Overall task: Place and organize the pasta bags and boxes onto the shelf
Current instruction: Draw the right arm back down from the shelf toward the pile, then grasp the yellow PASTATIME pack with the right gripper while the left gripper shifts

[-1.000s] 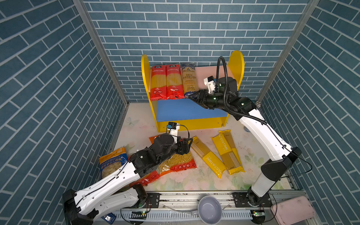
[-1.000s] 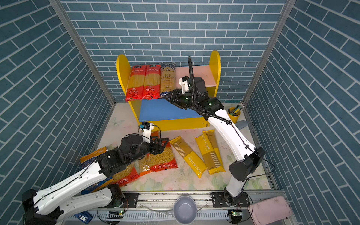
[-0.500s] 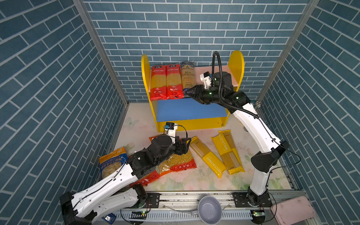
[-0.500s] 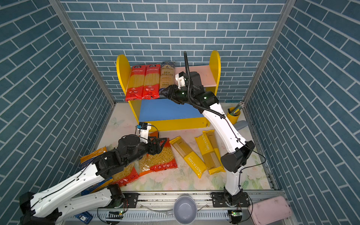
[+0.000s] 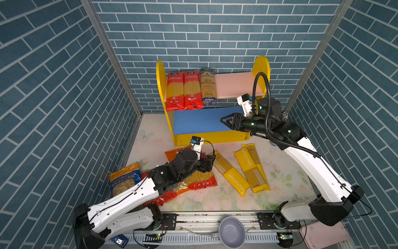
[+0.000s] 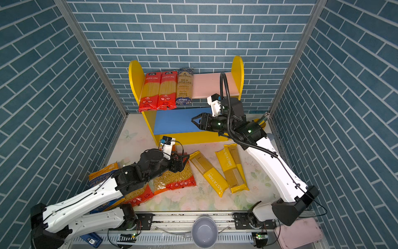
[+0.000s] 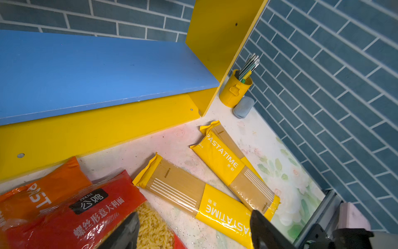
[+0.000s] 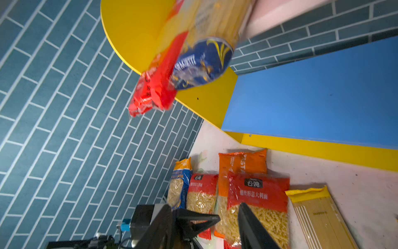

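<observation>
The shelf point(image 5: 234, 85) stands against the back wall. Two red spaghetti packs point(image 5: 174, 91) and a dark-blue one point(image 5: 207, 87) lie side by side on its pink upper board, their ends overhanging. The blue lower board point(image 5: 200, 120) is bare. My right gripper point(image 5: 223, 120) hovers open and empty over that board's right half. My left gripper point(image 7: 193, 215) is open well above the floor, between a red fusilli bag point(image 7: 86, 211) and a yellow spaghetti pack point(image 7: 193, 194). Two more yellow packs point(image 5: 251, 166) overlap to the right. Orange point(image 5: 174, 152) and blue-orange point(image 5: 123, 179) bags lie left.
A yellow pen cup point(image 7: 235, 90) and a grey block point(image 7: 243, 106) sit in the corner right of the shelf. A grey bowl point(image 5: 231, 231) and a pink tray point(image 5: 323, 236) rest at the front rail. Another red bag point(image 5: 163, 197) lies under my left arm.
My right gripper has drawn back from the dark-blue pack's end, down and to the right over the blue board. The pack stays on the pink board. My left arm has barely moved.
</observation>
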`<state>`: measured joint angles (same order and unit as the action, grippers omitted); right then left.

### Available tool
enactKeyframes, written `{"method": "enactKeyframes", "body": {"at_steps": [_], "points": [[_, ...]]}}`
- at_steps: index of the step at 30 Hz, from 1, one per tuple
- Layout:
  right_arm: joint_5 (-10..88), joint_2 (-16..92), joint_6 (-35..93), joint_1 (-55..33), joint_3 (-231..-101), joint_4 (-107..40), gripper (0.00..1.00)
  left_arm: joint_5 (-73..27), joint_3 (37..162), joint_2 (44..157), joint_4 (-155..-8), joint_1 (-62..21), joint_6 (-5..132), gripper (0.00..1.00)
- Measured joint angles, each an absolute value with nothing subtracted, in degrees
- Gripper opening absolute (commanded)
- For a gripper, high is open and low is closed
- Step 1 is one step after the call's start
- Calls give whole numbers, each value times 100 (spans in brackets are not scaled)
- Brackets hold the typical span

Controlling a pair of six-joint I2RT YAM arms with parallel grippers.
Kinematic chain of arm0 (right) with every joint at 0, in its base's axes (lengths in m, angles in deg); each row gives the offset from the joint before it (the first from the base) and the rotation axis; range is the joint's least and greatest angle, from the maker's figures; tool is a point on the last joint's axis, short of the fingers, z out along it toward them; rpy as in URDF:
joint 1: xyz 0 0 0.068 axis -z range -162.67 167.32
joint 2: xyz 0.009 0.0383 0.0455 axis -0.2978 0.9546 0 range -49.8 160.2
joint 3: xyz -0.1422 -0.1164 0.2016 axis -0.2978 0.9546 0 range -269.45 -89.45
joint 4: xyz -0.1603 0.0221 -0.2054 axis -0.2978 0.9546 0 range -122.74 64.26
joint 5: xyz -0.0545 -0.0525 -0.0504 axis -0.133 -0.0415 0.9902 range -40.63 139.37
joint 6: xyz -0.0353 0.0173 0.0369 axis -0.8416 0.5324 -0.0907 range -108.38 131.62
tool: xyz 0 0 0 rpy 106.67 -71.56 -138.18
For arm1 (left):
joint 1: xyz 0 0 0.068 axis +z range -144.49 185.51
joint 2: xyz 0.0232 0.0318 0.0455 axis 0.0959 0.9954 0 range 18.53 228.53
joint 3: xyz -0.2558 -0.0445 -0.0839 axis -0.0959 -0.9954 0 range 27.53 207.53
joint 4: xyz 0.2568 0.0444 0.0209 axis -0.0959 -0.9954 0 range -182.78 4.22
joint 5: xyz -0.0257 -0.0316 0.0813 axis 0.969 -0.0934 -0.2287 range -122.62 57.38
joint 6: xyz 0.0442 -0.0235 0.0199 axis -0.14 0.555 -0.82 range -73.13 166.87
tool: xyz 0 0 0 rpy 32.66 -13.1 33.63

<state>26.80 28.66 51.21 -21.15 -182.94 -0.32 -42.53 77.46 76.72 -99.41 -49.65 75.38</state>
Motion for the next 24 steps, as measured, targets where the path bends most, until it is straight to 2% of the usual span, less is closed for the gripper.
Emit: {"method": "enactKeyframes", "body": {"at_steps": [13,24], "points": [[2883,1825,5034,-2129,-15370,-84,49,-4653,7696,8468,-9530,-5256,7405,92],[3097,2332,5029,-1438,-13801,-135,50,-4570,7202,8962,-9135,-5378,7822,93]]}}
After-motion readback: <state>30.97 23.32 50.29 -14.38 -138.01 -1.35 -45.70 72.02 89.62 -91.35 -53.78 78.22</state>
